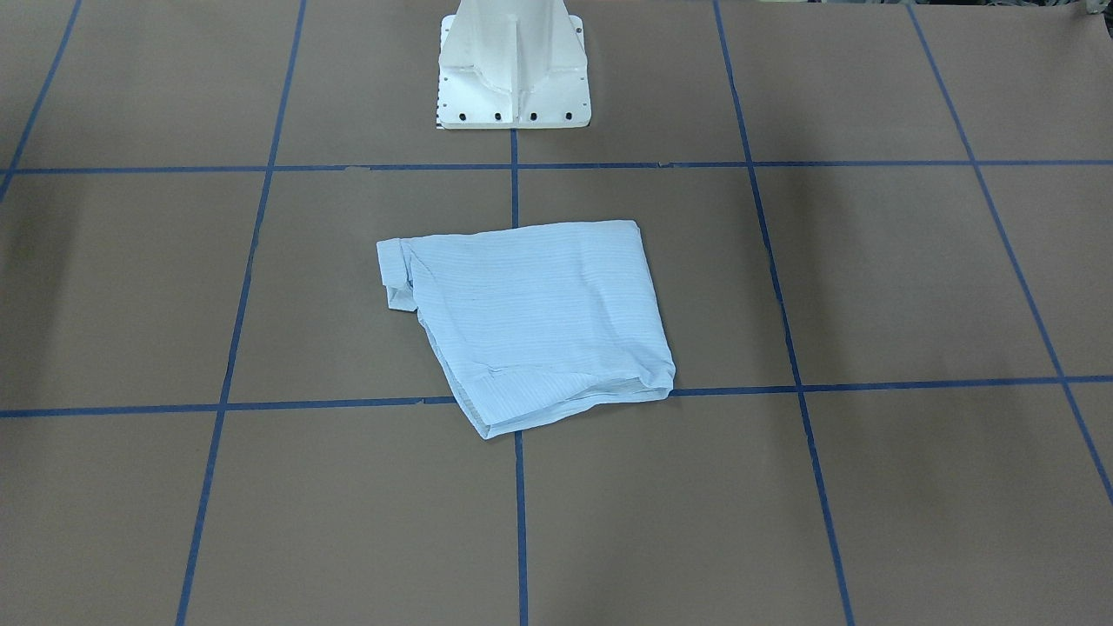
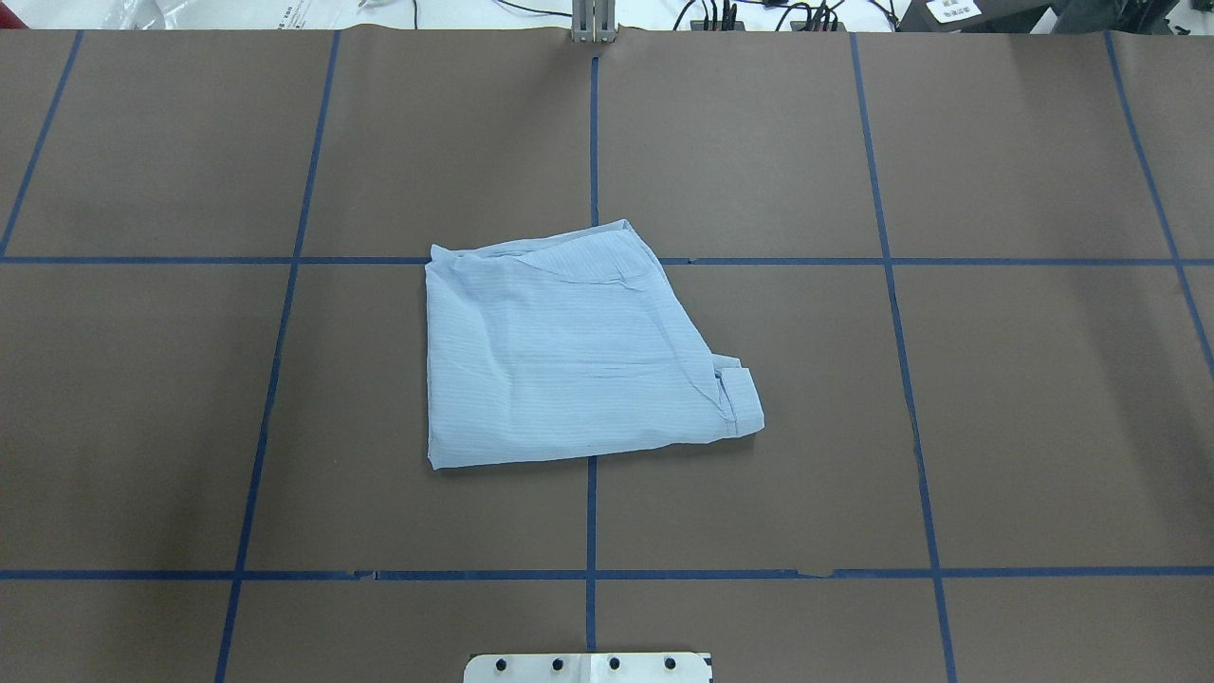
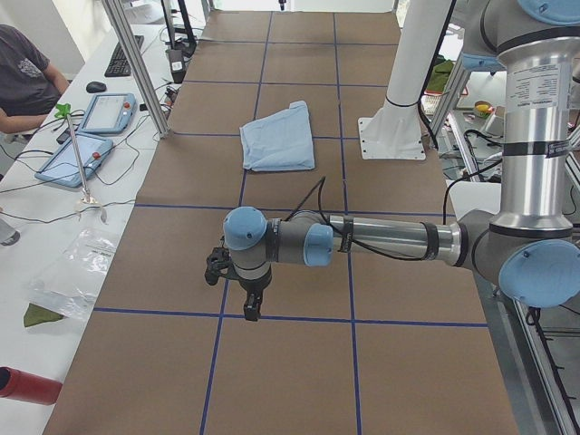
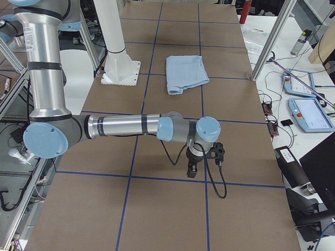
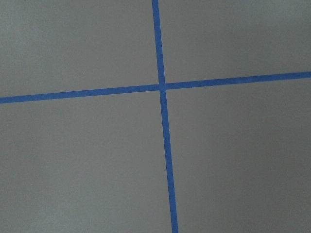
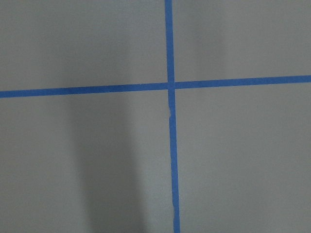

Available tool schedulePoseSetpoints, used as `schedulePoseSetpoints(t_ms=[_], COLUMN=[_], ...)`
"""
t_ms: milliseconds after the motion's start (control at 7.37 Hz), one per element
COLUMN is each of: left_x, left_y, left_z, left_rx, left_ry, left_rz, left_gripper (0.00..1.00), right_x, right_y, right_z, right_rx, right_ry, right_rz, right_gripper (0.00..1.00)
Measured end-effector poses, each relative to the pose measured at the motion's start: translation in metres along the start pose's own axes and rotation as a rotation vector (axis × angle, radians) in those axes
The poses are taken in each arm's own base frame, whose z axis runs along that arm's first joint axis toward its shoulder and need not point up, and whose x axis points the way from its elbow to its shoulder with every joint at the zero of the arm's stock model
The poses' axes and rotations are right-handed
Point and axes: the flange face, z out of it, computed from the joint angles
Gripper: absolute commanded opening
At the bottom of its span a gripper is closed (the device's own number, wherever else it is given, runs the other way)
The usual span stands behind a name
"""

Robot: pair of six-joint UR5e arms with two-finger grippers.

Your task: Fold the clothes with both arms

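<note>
The light-blue shirt (image 1: 530, 322) lies folded into a flat, roughly square bundle at the middle of the brown table (image 2: 996, 427), with a cuff sticking out at one corner (image 2: 742, 398). It also shows far off in both side views, as the shirt (image 3: 276, 136) and the shirt (image 4: 186, 73). Neither arm is near it. The left gripper (image 3: 249, 304) hangs over bare table at the table's left end. The right gripper (image 4: 192, 168) does the same at the right end. I cannot tell whether either is open or shut. Both wrist views show only table and blue tape lines.
The white pedestal base (image 1: 513, 78) stands behind the shirt. Blue tape (image 2: 593, 142) marks a grid on the table. A person (image 3: 23, 77) sits at a side bench with tablets (image 3: 109, 113). Cables lie on the same bench.
</note>
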Motion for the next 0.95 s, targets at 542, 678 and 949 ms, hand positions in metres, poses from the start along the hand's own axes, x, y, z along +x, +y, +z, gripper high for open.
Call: schedulePoseSetpoints(t_ms=[542, 678, 949], left_x=[0.001, 0.001, 0.001], left_y=[0.000, 0.000, 0.000], left_z=[-0.003, -0.004, -0.004], left_rx=[0.006, 0.007, 0.008], left_ry=[0.000, 0.000, 0.000], left_rz=[0.001, 0.000, 0.000], left_gripper=[1.00, 1.00, 1.00], right_x=[0.008, 0.018, 0.034], right_y=[0.013, 0.022, 0.033], right_z=[0.006, 0.012, 0.024], right_rx=[-0.009, -0.018, -0.013], right_ry=[0.001, 0.002, 0.009], right_rz=[0.009, 0.018, 0.016], right_gripper=[1.00, 1.00, 1.00])
